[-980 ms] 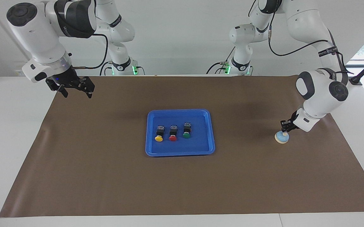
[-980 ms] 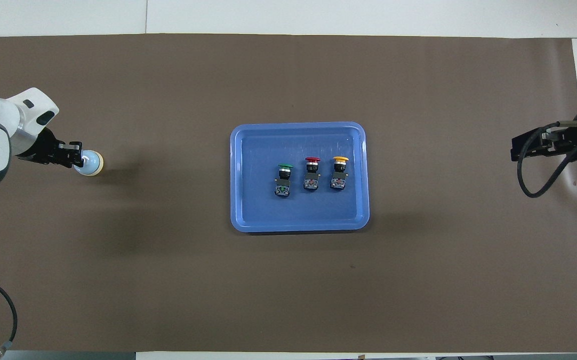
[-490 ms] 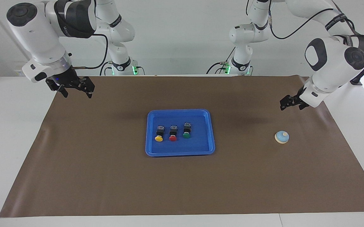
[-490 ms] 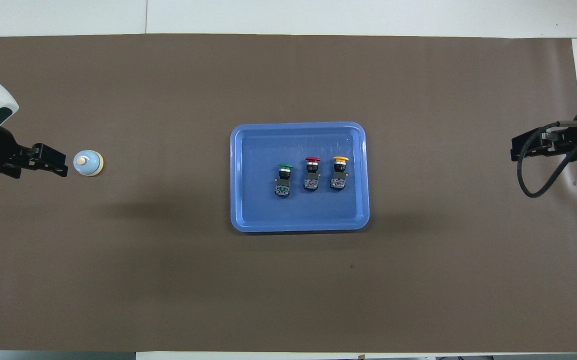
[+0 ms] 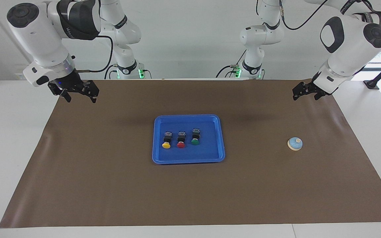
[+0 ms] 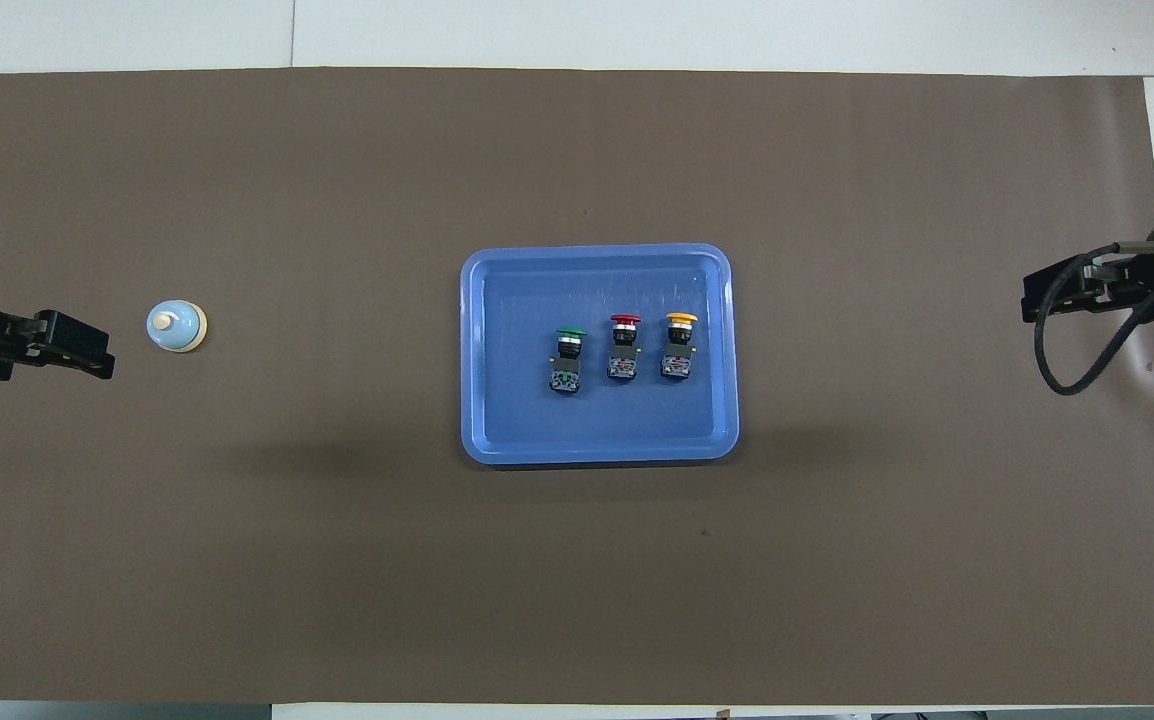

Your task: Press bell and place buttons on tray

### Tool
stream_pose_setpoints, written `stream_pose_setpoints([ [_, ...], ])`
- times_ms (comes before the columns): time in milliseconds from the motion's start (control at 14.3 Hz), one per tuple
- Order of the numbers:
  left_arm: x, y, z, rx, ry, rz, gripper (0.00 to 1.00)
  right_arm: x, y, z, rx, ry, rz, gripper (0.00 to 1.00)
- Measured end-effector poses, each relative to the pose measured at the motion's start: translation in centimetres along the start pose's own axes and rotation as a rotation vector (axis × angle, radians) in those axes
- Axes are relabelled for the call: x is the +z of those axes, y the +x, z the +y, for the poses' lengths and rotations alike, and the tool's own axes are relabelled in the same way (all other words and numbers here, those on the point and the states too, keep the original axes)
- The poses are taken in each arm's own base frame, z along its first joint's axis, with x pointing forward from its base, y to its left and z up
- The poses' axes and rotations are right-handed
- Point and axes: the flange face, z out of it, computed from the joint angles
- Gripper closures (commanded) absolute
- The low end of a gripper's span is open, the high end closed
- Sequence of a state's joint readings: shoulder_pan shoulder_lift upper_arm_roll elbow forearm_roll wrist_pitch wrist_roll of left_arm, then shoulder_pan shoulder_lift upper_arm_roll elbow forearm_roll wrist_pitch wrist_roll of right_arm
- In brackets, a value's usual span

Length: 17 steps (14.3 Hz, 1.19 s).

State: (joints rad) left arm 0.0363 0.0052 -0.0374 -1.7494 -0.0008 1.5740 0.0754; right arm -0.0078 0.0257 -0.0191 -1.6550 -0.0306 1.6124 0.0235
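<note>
Since a second ago the left hand [image 5: 304,93] has been lifted off the small round dome bell with the light blue top and cream knob [image 5: 295,143] and drawn back toward its base; it is now held high over the brown mat [image 5: 111,185] on the table, its fingers spread and nothing gripped. The bell is left alone on the mat toward the left arm's end, so the press is judged done. The three black boxy push buttons with glossy yellow [image 5: 166,140], red [image 5: 181,139] and green [image 5: 195,137] round caps are already laid in a row in the flat, rimmed bright blue plastic tray [image 5: 164,158] at mid-table. The right hand [image 5: 78,94] is kept waiting, open and empty.
</note>
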Motion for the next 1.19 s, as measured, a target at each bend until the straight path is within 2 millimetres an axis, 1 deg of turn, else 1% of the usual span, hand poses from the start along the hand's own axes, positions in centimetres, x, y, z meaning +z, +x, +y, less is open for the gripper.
stream_pose_setpoints([
  [280,0.0,-0.1,0.4,0.007,0.001,-0.006,0.0,0.0,0.0,0.0,0.0,0.0,0.0,0.0],
  [910,-1.2,-0.6,0.5,0.008,0.003,0.017,0.0,0.0,0.0,0.0,0.0,0.0,0.0,0.0],
  [1190,-1.3,-0.6,1.0,0.018,0.005,0.014,0.0,0.0,0.0,0.0,0.0,0.0,0.0,0.0],
])
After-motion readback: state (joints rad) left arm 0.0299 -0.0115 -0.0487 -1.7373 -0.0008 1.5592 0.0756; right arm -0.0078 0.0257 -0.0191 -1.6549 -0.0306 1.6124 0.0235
